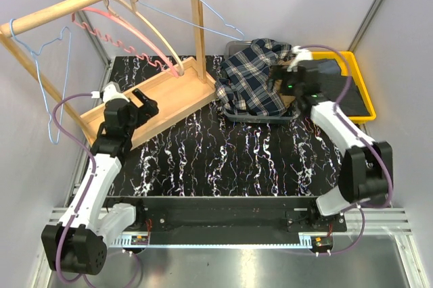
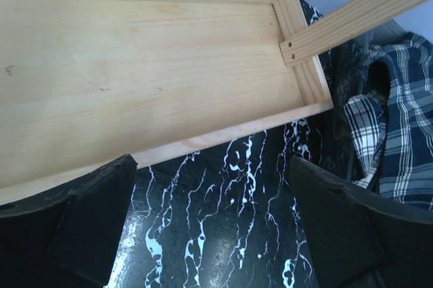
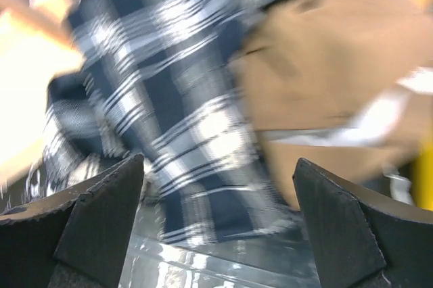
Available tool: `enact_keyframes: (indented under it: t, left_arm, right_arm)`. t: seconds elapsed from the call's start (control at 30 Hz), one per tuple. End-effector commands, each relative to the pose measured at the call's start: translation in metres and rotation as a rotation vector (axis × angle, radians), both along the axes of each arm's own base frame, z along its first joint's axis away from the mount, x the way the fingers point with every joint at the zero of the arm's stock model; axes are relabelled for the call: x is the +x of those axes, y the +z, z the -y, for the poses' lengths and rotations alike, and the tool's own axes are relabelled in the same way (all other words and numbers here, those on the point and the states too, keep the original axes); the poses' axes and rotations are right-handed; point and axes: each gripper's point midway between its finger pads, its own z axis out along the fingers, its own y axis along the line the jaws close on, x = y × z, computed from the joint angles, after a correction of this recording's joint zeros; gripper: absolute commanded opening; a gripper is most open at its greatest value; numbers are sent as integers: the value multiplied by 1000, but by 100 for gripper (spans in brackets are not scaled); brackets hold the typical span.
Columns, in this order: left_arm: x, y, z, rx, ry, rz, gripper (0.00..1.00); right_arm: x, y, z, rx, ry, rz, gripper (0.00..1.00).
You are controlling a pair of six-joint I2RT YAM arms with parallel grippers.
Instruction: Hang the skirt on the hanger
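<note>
A light-blue wire hanger (image 1: 51,129) dangles from the left end of the wooden rail (image 1: 81,5), waiting for a garment. The left gripper (image 1: 145,103) hovers wide open and empty over the rack's base tray (image 2: 135,65), seemingly on standby. The right gripper (image 3: 216,227), jaws spread and holding nothing, hangs over the grey bin (image 1: 260,117), where the plaid skirt, apparently its target, lies beside a tan garment.
</note>
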Motion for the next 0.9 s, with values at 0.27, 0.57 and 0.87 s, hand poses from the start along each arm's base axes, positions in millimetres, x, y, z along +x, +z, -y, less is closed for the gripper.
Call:
enact_keyframes:
  t: [0.27, 0.57, 0.87]
  left_arm:
    - [1, -9, 31, -70, -165, 6, 99]
    - [3, -16, 34, -78, -177, -16, 99]
    - [4, -18, 36, -72, -191, -22, 99]
  right_arm:
    - [26, -48, -98, -389, 191, -11, 100]
    - [63, -47, -116, -647, 106, 128, 99]
    - [100, -52, -132, -678, 48, 191, 96]
